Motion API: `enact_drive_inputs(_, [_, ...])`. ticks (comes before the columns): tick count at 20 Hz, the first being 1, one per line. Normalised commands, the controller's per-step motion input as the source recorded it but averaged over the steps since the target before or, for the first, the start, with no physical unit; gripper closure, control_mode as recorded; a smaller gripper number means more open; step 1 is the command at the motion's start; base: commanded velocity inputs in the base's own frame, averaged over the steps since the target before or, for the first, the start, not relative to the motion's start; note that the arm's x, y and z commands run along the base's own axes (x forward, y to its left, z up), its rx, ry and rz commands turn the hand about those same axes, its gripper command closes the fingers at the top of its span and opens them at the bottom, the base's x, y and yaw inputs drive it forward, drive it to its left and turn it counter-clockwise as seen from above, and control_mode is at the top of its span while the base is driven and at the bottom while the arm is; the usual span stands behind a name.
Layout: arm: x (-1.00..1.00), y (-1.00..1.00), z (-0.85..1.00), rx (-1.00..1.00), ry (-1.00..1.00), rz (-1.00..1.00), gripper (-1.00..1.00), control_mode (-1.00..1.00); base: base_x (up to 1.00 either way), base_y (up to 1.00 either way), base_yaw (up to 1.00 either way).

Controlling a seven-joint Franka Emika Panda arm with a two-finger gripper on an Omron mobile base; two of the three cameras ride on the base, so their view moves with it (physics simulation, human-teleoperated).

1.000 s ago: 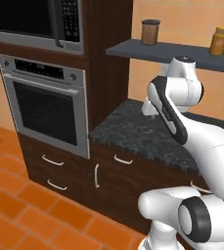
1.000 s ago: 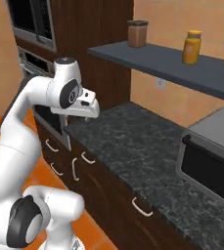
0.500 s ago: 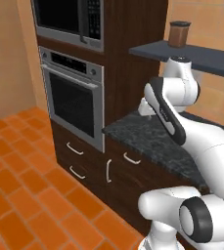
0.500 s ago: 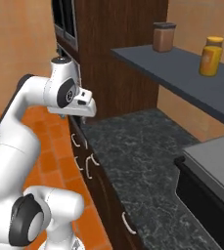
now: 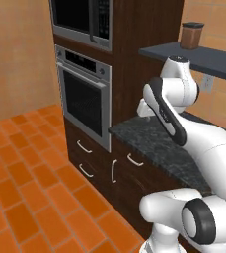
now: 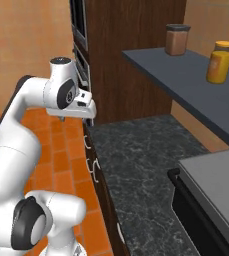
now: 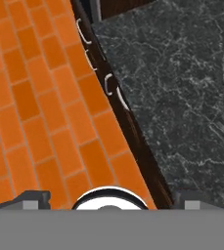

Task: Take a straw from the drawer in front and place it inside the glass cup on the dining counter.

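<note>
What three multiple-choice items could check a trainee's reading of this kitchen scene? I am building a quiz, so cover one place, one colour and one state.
1. Where does the brown jar stand?
A. on the dark wall shelf
B. on the floor
C. inside the oven

2. What colour is the floor?
A. grey
B. orange
C. white

3. How do the drawers below the oven stand?
A. one pulled fully out
B. removed
C. all pushed in

Answers:
1. A, the jar sits on the shelf above the granite worktop, near the yellow jar.
2. B, orange tiles run beside the cabinets in both base views and the hand view.
3. C, the drawer fronts lie flush, with their silver handles in line.
</note>
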Motion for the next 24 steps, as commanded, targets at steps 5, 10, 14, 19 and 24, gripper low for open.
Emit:
enact_drive_inputs(5, [-0.09, 0.33, 0.0, -0.08, -0.05, 0.1, -1.0, -1.0, 0.0, 0.0, 0.0])
enact_drive_inputs(10, [0.02, 0.96, -0.12, -0.29, -0.03, 0.0, -1.0, -1.0, 0.0, 0.0, 0.0])
enact_drive_inputs(14, [0.11, 0.77, -0.4, -0.31, 0.0, 0.0, -1.0, -1.0, 0.0, 0.0, 0.0])
enact_drive_inputs(19, [0.33, 0.45, -0.62, -0.35, 0.0, 0.0, -1.0, -1.0, 0.0, 0.0, 0.0])
enact_drive_inputs(24, [0.42, 0.01, -0.74, -0.33, 0.0, 0.0, -1.0, -1.0, 0.0, 0.0, 0.0])
